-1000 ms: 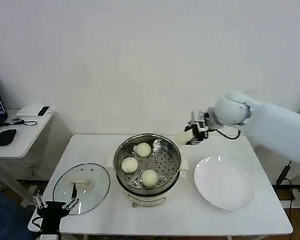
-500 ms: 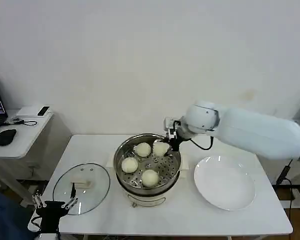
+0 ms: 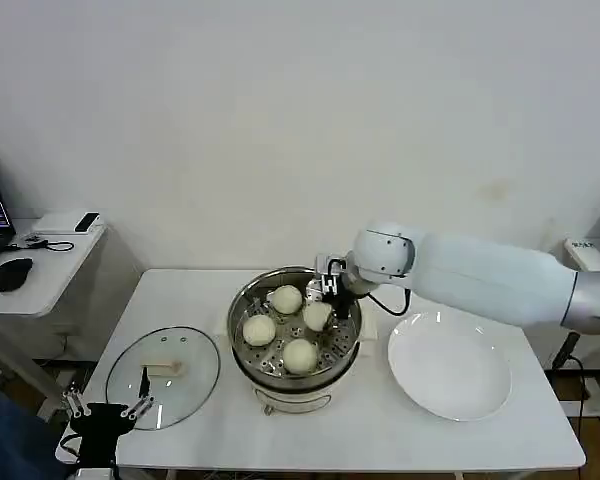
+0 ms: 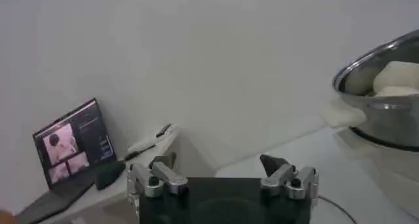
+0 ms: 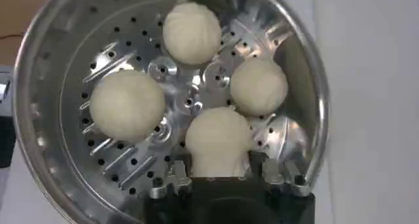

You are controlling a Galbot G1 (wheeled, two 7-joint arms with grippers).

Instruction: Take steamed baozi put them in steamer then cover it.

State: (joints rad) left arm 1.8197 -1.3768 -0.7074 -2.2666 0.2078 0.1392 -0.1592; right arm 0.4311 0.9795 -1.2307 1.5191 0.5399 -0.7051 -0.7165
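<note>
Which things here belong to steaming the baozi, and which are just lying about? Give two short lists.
Belongs to the job: four baozi in the steamer; the cover lying on the table; the right gripper at the fourth baozi.

Lying about: laptop, computer mouse.

The steamer (image 3: 295,335), a round shiny steel pot with a perforated tray and a white base, stands open at the middle of the desk (image 3: 280,440). Four smooth cream-white steamed baozi (image 3: 299,355) sit on the tray, spaced around its centre; the one at the far right side (image 5: 218,142) lies between the fingers of the right gripper (image 5: 226,178). The cover (image 3: 164,375), clear glass with a metal rim and pale bar handle, lies flat on the desk just left of the steamer
</note>
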